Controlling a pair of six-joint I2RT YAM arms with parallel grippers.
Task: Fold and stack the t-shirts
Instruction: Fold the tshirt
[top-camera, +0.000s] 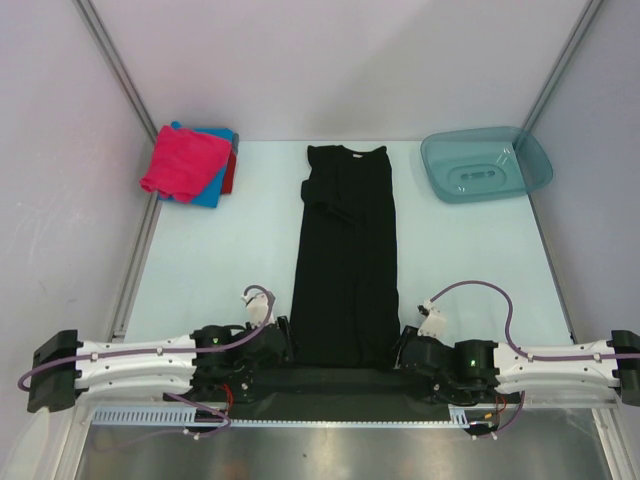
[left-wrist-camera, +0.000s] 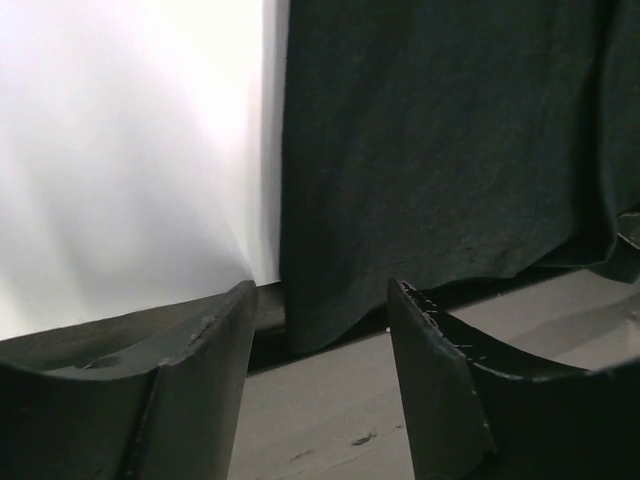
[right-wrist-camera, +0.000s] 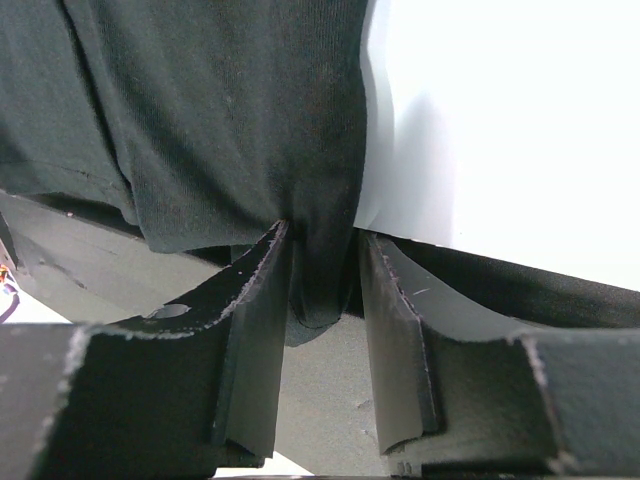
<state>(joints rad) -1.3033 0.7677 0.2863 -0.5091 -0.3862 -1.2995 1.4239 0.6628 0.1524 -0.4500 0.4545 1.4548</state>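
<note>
The black t-shirt (top-camera: 345, 260) lies folded into a long narrow strip down the middle of the table, collar at the far end. No print shows. My left gripper (top-camera: 283, 340) is open at the shirt's near left corner. In the left wrist view the hem corner (left-wrist-camera: 320, 310) lies just ahead of the gripper (left-wrist-camera: 322, 290), apart from both fingers. My right gripper (top-camera: 405, 345) is at the near right corner. In the right wrist view it (right-wrist-camera: 323, 235) is closing on a bunched fold of the black cloth (right-wrist-camera: 220, 110). Folded pink (top-camera: 185, 160), blue (top-camera: 212, 190) and red (top-camera: 231, 170) shirts are stacked at the far left.
A translucent teal basin (top-camera: 485, 165) stands at the far right corner. The pale table (top-camera: 200, 270) is bounded by grey walls on both sides. A dark strip (top-camera: 330, 385) runs along the near edge under the shirt's hem, between the arm bases.
</note>
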